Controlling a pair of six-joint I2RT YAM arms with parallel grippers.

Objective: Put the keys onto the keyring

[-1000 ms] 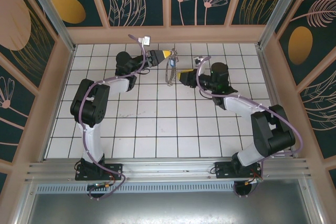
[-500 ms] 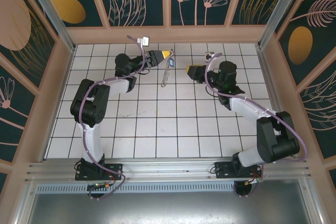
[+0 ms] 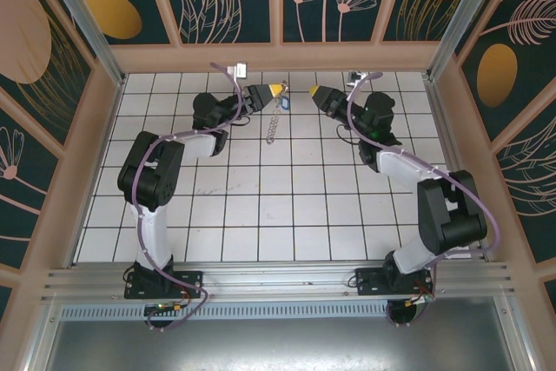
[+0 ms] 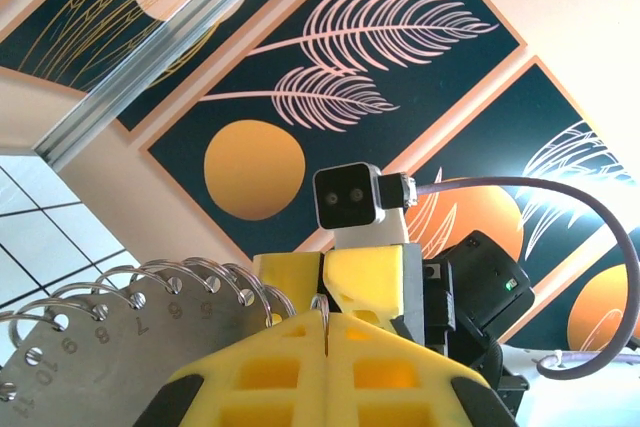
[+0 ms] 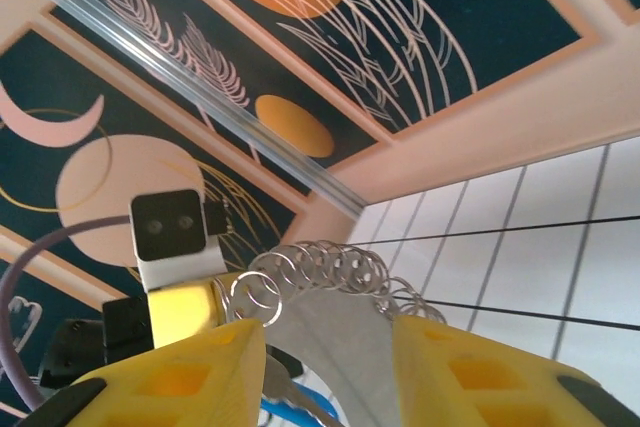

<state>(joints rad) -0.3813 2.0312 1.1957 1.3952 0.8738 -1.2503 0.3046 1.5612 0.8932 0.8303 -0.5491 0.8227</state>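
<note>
One change: right gripper (image 3: 314, 91), jaws spread, has backed off toward 12 o'clock from the keyring (image 3: 274, 124); left gripper (image 3: 276, 88) pinches it; keys (image 3: 284, 102) likely need another try.

Top view looks down; wrist views tilt upward.

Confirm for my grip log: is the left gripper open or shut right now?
Shut: on the left gripper the yellow fingers meet with no gap, pinching a thin wire loop of the keyring.
</note>
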